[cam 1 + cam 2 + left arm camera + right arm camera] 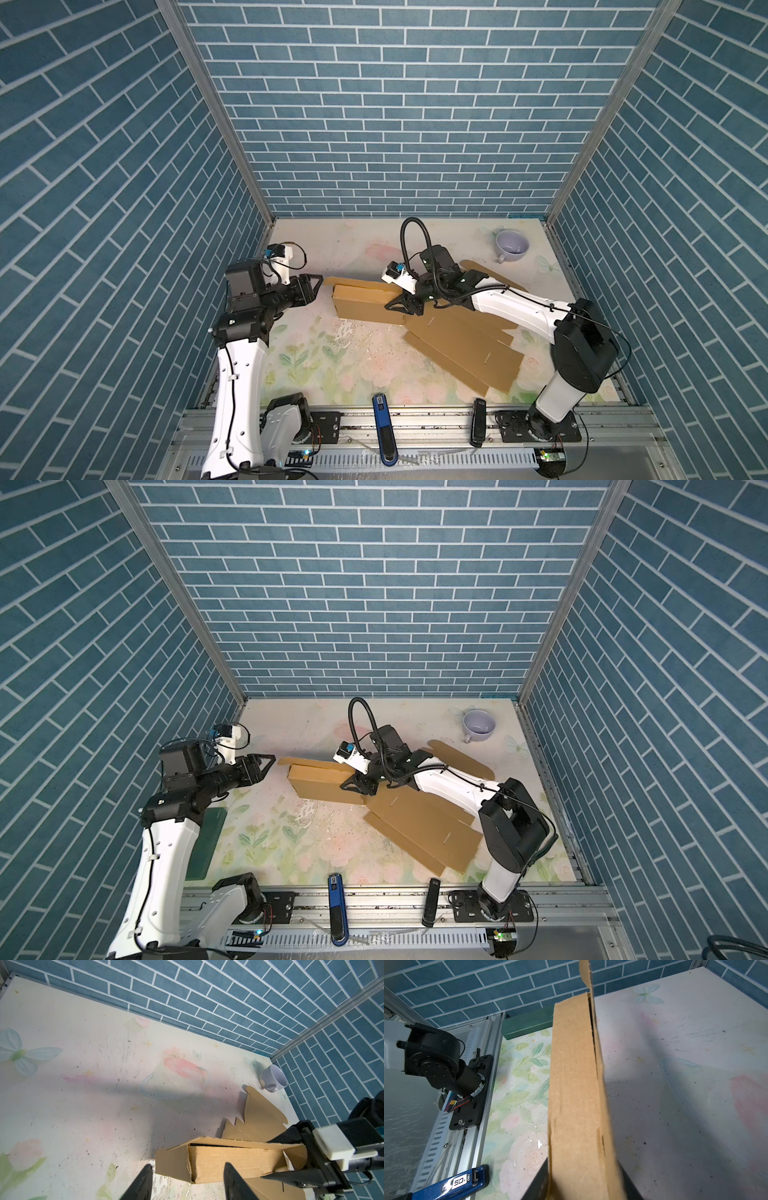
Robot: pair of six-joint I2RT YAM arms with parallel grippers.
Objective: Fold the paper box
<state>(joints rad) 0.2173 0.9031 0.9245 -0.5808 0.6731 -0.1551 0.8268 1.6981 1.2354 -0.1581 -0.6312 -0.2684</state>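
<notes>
paper box (361, 307): mid tabletop (332, 365), half folded, flat flaps trailing right
left hand (316, 286): I see it half open, empty, just left of it
right hand (402, 306): clamped on its raised wall

Left hand (318, 286) hangs open and tilted downward; right hand (395, 306) is clamped, pitched downward.

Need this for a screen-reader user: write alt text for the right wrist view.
A long, folded brown cardboard box is gripped between two black fingers and stretches away over a floral table. A blue stapler lies near the metal rail.
</notes>
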